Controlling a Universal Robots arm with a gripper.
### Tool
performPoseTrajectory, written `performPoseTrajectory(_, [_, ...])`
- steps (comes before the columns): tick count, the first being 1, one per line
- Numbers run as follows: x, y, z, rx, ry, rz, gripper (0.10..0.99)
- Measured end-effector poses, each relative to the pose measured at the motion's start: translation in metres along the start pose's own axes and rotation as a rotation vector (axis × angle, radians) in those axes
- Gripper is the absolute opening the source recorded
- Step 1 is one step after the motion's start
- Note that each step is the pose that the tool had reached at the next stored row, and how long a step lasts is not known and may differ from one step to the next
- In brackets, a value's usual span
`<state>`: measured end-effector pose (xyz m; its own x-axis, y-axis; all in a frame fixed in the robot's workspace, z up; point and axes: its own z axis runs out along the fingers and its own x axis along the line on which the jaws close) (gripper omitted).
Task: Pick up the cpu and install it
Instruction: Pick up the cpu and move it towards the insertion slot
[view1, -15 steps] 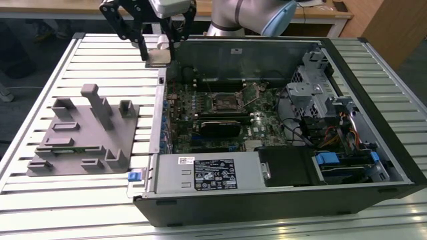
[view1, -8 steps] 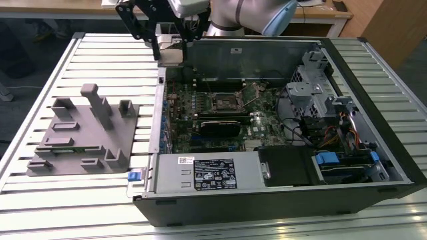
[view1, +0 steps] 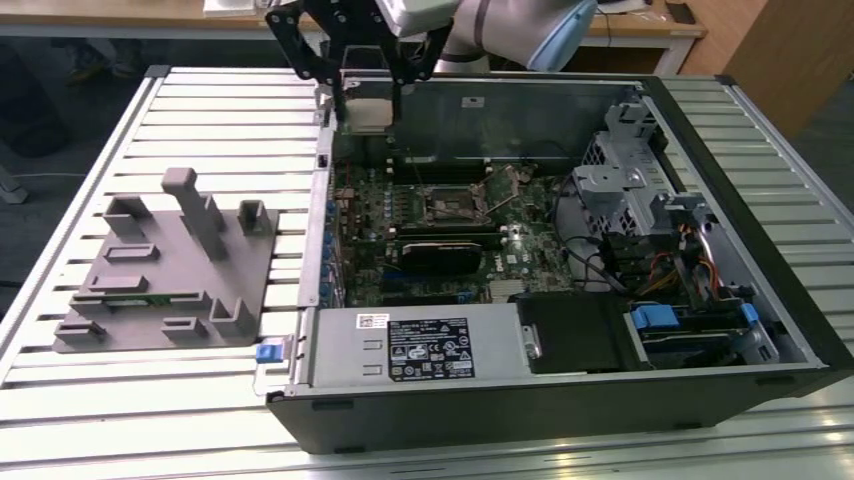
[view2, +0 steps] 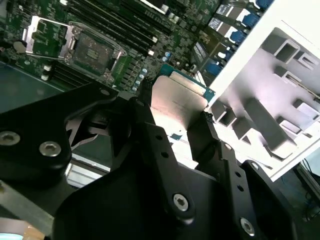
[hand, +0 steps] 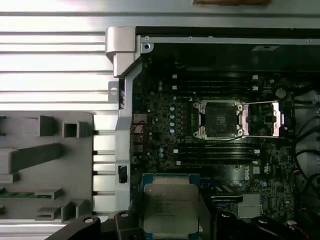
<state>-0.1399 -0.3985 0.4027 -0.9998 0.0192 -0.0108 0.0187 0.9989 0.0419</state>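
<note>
Hand (view2: 171, 125) grips cpu (view2: 177, 105); fingers (view2: 200, 136) cover its sides.

Open black computer case (view1: 534, 420) lying on slatted aluminium table (view1: 214, 110). Green motherboard (view1: 367, 235) inside. Silver labelled power supply (view1: 481, 350) by the case wall nearest the exterior camera. Metal drive cage (view1: 627, 165) toward exterior view's right. Grey moulded fixture (view1: 147, 290) on table, just beside case, exterior view's left.

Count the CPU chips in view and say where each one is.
1. The cpu is clamped in the gripper, held in the air over the open computer case, apart from the open socket. Another could lie hidden inside the case.
</note>
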Motion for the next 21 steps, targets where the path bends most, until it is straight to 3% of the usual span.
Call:
performPoseTrajectory(3, [-0.0106,0.0022,0.0006,0.000,0.0001,0.000,0.533])
performPoseTrajectory(9, [-0.0238,0.0089,0.0031,0.000,0.0000,0.002,0.533])
performPoseTrajectory(21, [-0.0579,0.0118,0.0060,0.000,-0.0003,0.008,0.533])
